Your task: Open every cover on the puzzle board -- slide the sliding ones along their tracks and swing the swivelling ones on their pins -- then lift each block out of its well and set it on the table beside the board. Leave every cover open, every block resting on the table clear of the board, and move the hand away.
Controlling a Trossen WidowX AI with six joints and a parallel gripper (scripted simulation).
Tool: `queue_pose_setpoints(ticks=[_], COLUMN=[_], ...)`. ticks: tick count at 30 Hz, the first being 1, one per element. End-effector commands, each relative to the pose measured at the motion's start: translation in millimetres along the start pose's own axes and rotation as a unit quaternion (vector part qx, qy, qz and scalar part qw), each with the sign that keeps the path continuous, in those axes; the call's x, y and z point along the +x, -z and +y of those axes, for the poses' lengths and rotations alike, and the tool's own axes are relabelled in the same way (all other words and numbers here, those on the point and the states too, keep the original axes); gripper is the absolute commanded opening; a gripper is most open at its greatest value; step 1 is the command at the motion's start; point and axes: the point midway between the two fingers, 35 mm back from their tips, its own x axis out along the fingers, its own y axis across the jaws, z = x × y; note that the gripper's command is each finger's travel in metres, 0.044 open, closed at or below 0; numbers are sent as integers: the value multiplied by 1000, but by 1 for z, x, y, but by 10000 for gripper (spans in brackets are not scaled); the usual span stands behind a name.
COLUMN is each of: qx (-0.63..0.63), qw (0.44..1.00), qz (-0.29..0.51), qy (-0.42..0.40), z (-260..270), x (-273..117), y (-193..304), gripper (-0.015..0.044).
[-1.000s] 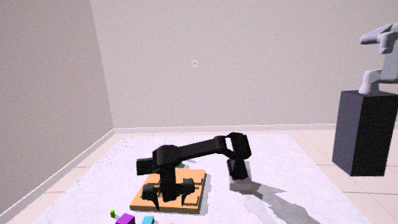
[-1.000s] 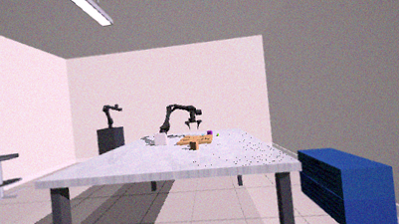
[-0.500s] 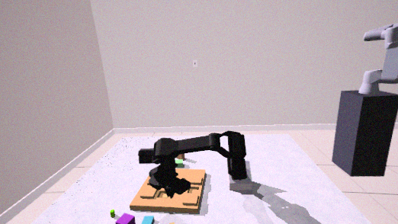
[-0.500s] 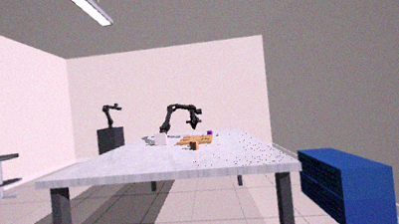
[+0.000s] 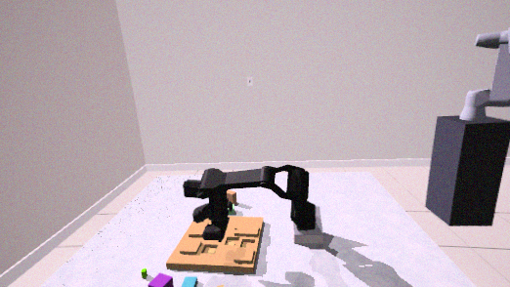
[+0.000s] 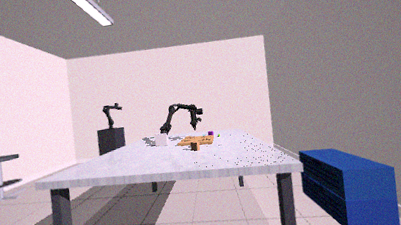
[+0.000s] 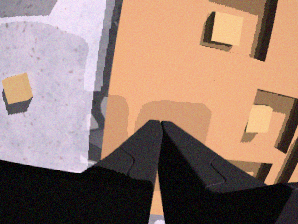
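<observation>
My gripper (image 5: 213, 237) (image 6: 194, 129) (image 7: 158, 131) is shut and empty, its fingertips meeting above the orange puzzle board (image 5: 188, 263) (image 7: 160, 60). The board has several recesses and raised cover pieces; the arm hides part of it in the top view. In the wrist view, pale squares show in two wells, at upper right (image 7: 227, 28) and right (image 7: 259, 119); I cannot tell whether they are blocks or lit floors. A tan block (image 7: 17, 89) lies on the table, clear of the board. Purple (image 5: 161, 281), cyan (image 5: 190, 282) and small green (image 5: 144, 273) blocks lie in front of the board.
An orange-brown block (image 5: 232, 196) (image 6: 194, 146) stands beyond the board in the top view, with a green piece (image 5: 232, 212) near it, partly hidden by the arm. The arm's base block (image 5: 309, 238) stands right of the board. The table edge (image 6: 170, 175) shows in the exterior view.
</observation>
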Motion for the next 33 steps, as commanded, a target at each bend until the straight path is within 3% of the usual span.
queue_pose_setpoints(ticks=[1,9,33], qx=[508,683,687], qw=[861,730,727], qz=[14,16,16], qy=[7,7,7], z=[-65,-87,-86], x=[9,9,14], y=[13,21,16], gripper=[0,0,0])
